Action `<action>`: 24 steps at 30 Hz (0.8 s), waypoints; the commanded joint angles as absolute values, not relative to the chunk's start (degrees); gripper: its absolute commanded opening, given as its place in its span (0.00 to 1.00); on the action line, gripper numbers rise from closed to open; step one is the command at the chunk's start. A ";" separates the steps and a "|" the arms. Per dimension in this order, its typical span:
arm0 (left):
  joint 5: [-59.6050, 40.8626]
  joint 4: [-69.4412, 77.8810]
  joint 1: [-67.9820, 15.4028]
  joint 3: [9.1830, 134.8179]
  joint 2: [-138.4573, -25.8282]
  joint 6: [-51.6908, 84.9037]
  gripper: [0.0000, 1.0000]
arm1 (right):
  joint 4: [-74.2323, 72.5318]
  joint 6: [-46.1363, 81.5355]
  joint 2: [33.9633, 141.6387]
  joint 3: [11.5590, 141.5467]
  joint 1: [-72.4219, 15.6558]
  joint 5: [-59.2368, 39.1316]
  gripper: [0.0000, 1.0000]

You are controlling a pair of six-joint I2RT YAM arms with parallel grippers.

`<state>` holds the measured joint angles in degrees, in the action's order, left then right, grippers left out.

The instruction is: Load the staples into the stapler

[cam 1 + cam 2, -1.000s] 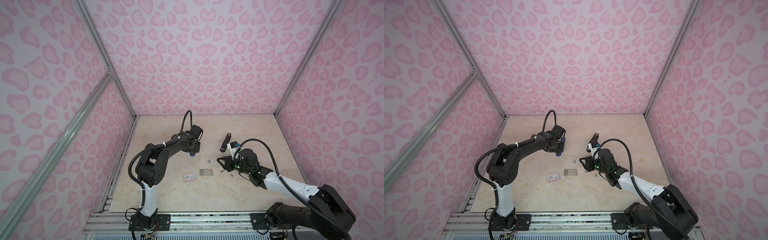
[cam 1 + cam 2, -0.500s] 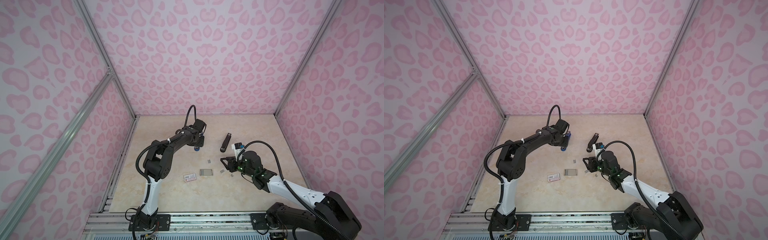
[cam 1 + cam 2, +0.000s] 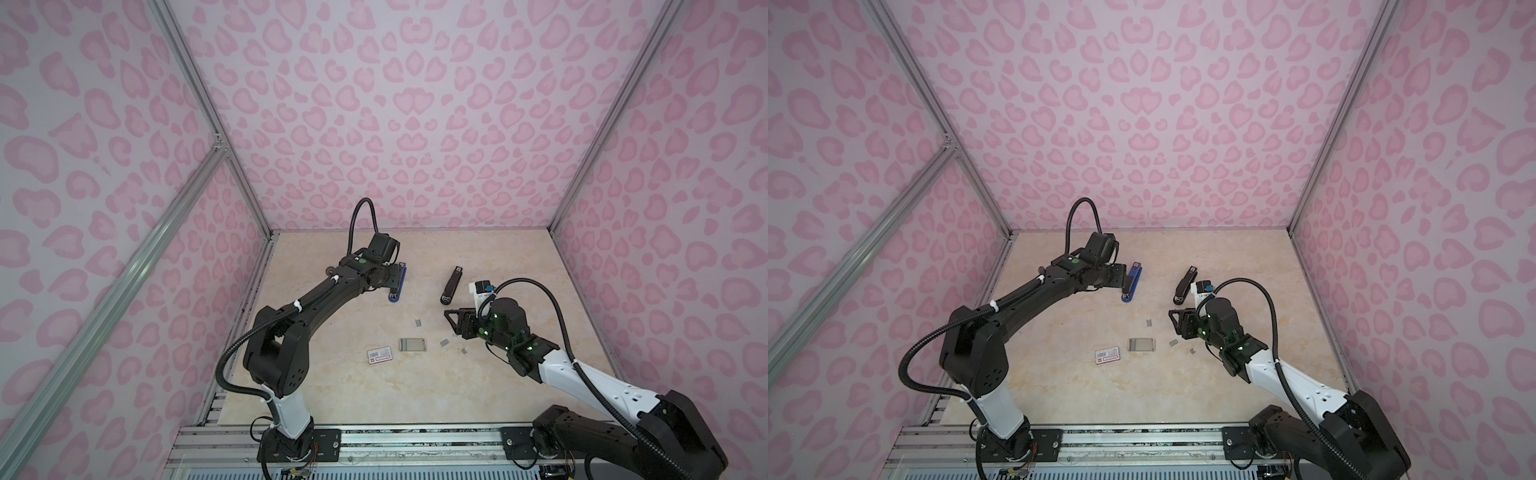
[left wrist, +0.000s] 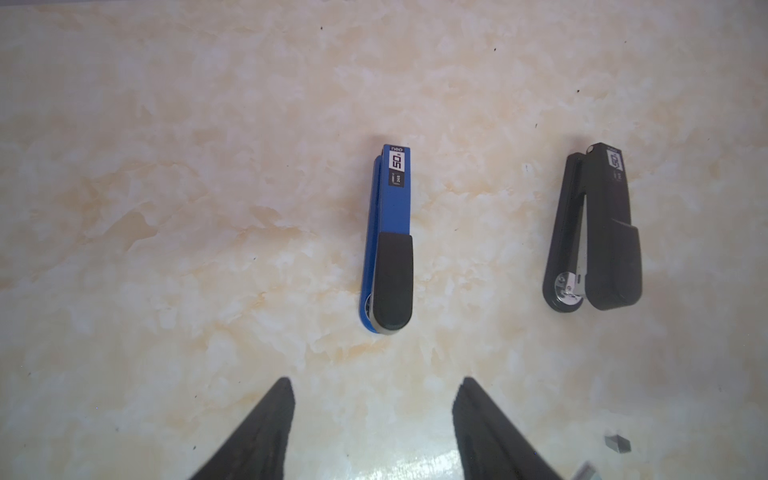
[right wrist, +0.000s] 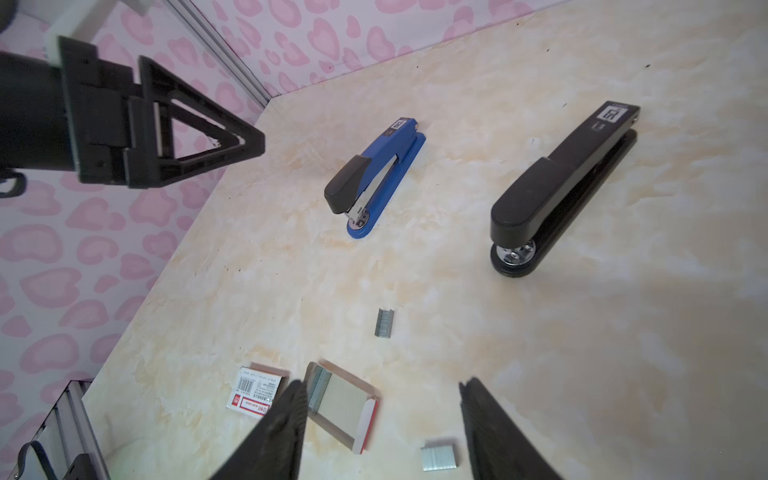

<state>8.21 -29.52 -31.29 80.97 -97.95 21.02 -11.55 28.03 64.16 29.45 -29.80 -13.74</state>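
Left gripper (image 4: 376, 382) up in the air, its two black fingers (image 4: 266, 428) spread wide with nothing between them, released and empty, and the right wrist view shows it well clear of the beige marbled tabletop (image 3: 332, 395). Below and just ahead of it lies the long blue stapler with the black nose cap (image 4: 390, 232), shut and flat on the table; in both top views it sits just left of the middle of the floor, right at the gripper's tip. Over to its right, apart and roughly parallel, there's the long all-black stapler (image 4: 594, 232), shut too, shiny metal plate showing at its nose. Lower right of centre in both top views, the right gripper (image 5: 383, 382) hovers well above the table, fingers (image 5: 278, 432) parted, holding nothing. And the staples, short silvery-grey metal strips (image 5: 385, 322), are all down on the table: that one loose between the blue stapler and the open tray, a second (image 5: 439, 458) just beside the right gripper's finger, a tiny third (image 3: 463, 350) close by that arm in a top view. More strips lie at one end of the small open grey cardboard tray with the red edge (image 5: 349, 399), mid-floor, and just left of it rests the white-and-red barcoded box sleeve (image 3: 379, 356)
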 commanded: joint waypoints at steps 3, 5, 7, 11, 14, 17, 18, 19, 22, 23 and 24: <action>12.37 -24.60 -30.89 71.78 -88.98 23.56 0.88 | -8.29 25.68 64.46 31.69 -28.83 -11.51 0.76; 13.67 -23.17 -30.55 68.12 -85.52 23.96 0.98 | -7.51 25.07 64.60 32.54 -28.19 -11.04 0.80; 14.83 -21.10 -30.12 64.27 -82.06 23.83 0.98 | -6.60 24.79 64.60 33.36 -27.46 -9.65 0.83; 17.26 -16.70 -28.37 57.20 -75.82 23.62 0.98 | -2.19 22.50 65.46 36.56 -26.69 -1.01 0.99; 18.89 -15.08 -25.81 53.66 -72.65 24.39 0.97 | -0.33 20.64 66.82 38.34 -26.34 6.56 0.99; 21.71 -10.74 -23.51 48.98 -69.02 23.75 0.97 | -1.83 19.69 67.32 38.09 -25.93 16.05 0.99; 24.12 -7.69 -23.22 46.58 -67.45 22.44 0.97 | -2.90 18.99 67.41 37.75 -25.74 18.98 0.99; 26.49 -4.87 -23.06 44.24 -66.07 21.28 0.97 | -4.01 18.29 67.54 37.25 -25.67 22.15 0.99; 30.42 1.52 -21.80 38.95 -63.48 14.86 0.97 | -10.41 13.50 67.83 34.55 -25.45 30.67 0.99; 31.69 2.94 -21.28 37.94 -63.46 12.25 0.97 | -11.75 12.32 68.09 34.01 -25.07 33.23 0.99; 33.08 3.50 -20.30 37.50 -63.86 11.07 0.97 | -12.94 11.18 68.33 33.57 -24.79 35.51 0.99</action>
<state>26.65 -5.06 -21.56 38.89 -64.03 17.89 -6.66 16.12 67.79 34.76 -25.26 23.35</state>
